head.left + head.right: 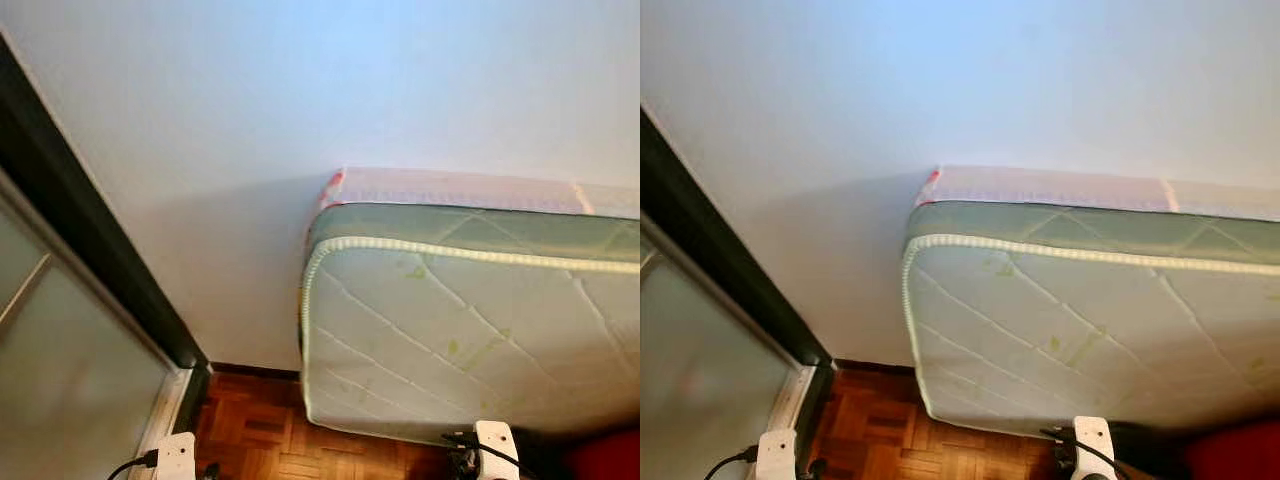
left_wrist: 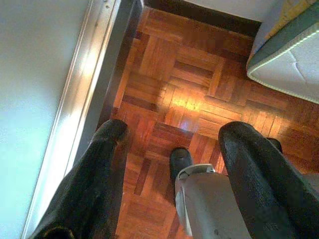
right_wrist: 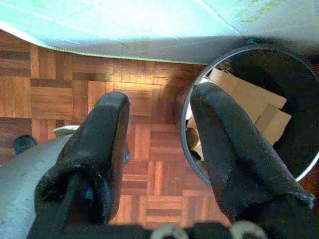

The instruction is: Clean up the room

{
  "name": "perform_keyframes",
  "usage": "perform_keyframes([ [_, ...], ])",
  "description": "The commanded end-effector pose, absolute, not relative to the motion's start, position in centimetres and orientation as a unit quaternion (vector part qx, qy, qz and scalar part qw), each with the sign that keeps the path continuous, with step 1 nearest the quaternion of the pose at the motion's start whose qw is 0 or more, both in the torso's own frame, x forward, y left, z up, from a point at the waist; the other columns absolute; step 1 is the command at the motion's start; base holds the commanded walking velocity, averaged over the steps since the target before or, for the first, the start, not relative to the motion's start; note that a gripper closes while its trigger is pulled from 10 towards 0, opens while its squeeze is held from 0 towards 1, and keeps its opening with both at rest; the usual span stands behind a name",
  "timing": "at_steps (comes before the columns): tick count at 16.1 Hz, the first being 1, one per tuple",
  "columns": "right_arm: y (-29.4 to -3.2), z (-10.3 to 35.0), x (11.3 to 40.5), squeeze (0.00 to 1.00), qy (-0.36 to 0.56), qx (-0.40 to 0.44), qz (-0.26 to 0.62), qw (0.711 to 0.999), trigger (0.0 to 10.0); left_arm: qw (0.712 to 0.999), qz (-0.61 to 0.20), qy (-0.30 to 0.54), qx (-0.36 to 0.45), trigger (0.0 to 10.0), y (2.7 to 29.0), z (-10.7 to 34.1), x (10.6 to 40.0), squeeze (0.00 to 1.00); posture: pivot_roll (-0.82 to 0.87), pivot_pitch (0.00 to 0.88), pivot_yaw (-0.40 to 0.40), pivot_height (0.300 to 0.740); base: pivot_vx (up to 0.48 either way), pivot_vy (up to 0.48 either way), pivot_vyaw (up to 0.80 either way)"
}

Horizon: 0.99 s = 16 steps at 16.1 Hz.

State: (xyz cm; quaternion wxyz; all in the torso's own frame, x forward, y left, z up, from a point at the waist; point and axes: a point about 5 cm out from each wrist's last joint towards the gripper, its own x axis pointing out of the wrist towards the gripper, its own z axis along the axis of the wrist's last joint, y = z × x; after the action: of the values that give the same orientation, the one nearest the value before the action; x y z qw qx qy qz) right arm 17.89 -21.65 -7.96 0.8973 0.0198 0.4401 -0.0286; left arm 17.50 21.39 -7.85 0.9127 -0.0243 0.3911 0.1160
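Black fingers of the right gripper (image 3: pixel 159 144) gape empty above parquet (image 3: pixel 65 84), a bin (image 3: pixel 299 164) holding cardboard (image 3: pixel 249 99) just beyond one fingertip. Left gripper (image 2: pixel 172 134), likewise spread and empty, hangs beside a door frame (image 2: pixel 94 89). Head views add a mattress (image 1: pixel 470 320) against the wall (image 1: pixel 300 90).

A quilted mattress (image 1: pixel 470 320) leans upright against the pale wall (image 1: pixel 250 120), its lower edge on the parquet floor (image 2: pixel 184 94). Left of the mattress runs a dark door frame (image 1: pixel 90 240) with a frosted glass panel (image 1: pixel 70 380). A dark skirting board (image 1: pixel 255 371) lines the wall's foot beside the mattress.
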Motion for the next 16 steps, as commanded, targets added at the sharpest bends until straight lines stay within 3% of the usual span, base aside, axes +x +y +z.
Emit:
perform_keyframes([
  [1, -20.63, -6.19, 21.96, 0.0, 0.427, 0.079, -0.037, 0.9, 10.0, 0.897, 0.04, 0.439, -0.042, 10.0, 16.19, -9.07, 16.89, 0.0, -0.08, 0.0, -0.023, 0.74, 0.0, 0.0, -0.74],
  [16, -20.76, -6.21, 21.89, 0.0, 0.429, 0.073, -0.033, 0.9, 10.0, 0.894, 0.035, 0.445, -0.035, 10.0, 16.06, -9.16, 16.78, 0.0, -0.08, 0.0, -0.024, 0.74, 0.0, 0.0, -0.74],
])
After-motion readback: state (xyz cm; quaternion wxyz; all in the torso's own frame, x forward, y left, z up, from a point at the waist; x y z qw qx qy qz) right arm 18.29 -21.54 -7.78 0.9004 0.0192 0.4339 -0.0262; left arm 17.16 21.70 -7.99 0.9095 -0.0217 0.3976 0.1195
